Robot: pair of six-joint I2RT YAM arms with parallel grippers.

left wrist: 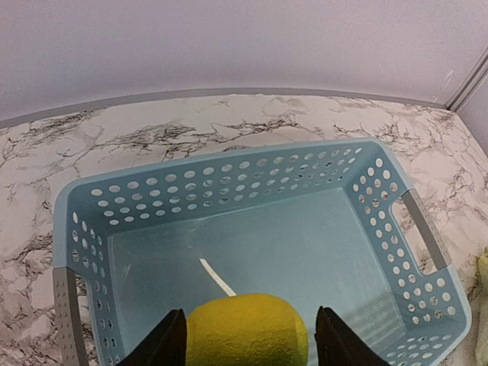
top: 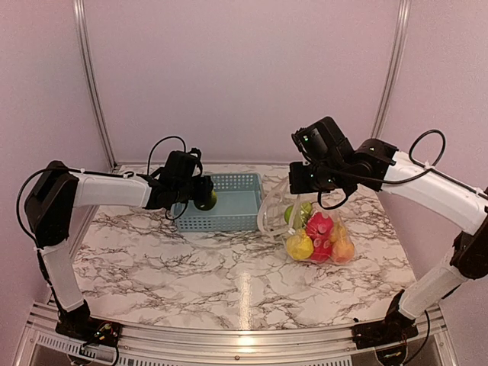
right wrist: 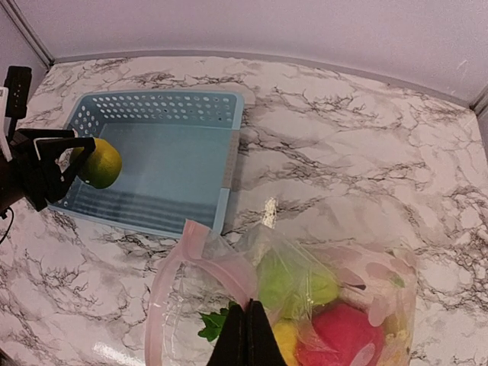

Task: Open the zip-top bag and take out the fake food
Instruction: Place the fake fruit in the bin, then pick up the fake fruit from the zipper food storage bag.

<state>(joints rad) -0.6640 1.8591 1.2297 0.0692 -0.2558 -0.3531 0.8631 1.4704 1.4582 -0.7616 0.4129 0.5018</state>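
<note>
Hanging over the 9 o'clock end of the light blue perforated plastic basket (left wrist: 229, 164), the left claw (left wrist: 249, 339) pinches a glossy yellow-green plastic lemon (left wrist: 248, 324) directly above the smooth floor; I judge a plain release would land it inside. The clear, crinkly zip-top bag (right wrist: 183, 305) rests on the marble-patterned table (top: 191, 259) at the basket's 3 o'clock. Its pale zipper mouth gapes toward 9 o'clock, nearer the left arm. The right claw (right wrist: 248, 339), pressed together, pinches the bag's thin film near the mouth. Remaining fake food (top: 320, 236), rounded red-pink, yellow, orange and green pieces, lies heaped in the bag's bottom.
</note>
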